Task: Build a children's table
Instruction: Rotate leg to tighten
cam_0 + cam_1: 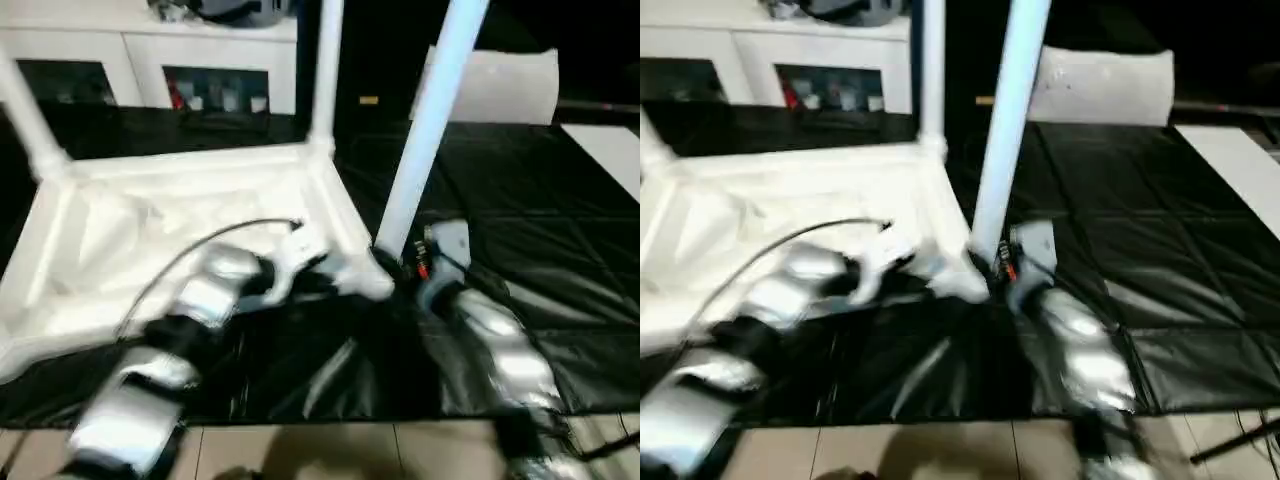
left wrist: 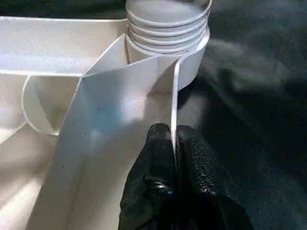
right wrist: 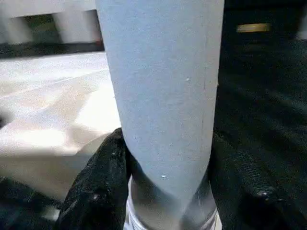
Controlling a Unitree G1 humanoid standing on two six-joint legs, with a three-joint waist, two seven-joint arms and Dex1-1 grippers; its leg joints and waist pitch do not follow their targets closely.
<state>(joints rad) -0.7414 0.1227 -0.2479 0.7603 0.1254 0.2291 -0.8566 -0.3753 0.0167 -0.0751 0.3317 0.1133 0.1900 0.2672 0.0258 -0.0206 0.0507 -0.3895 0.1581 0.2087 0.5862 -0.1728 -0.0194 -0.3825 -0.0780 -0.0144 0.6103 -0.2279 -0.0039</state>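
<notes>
The right gripper [image 3: 165, 191] has its two black fingers [image 3: 98, 184] pressed to either side of a leg [image 1: 425, 130] low on its shaft, just above the threaded end, and that end sits at the round socket [image 2: 168, 36] in the near right corner of the upturned top [image 1: 180, 240]. The left gripper [image 2: 173, 153] pinches the thin side wall of the top right beside that socket, fingers closed on the rim with the wall between them. To do this step well, the left grip should hold the corner flat and steady on the black mat [image 1: 520, 220] while the right keeps the leg in line with the socket's axis; the leg leans a little in the head views, so I would straighten it before turning or pressing, lest the threads cross. A low grip gives control at the joint but leaves the long shaft free to sway. The top lies ribbed side up toward the mat's left edge, with one leg [image 1: 325, 75] already upright in its far right corner and another [image 1: 25, 115] at the far left. Its shallow underside holds nothing loose that I can make out. A white cabinet [image 1: 150, 50] stands beyond the mat's far edge; small items sit in its open compartments, too blurred to name.
</notes>
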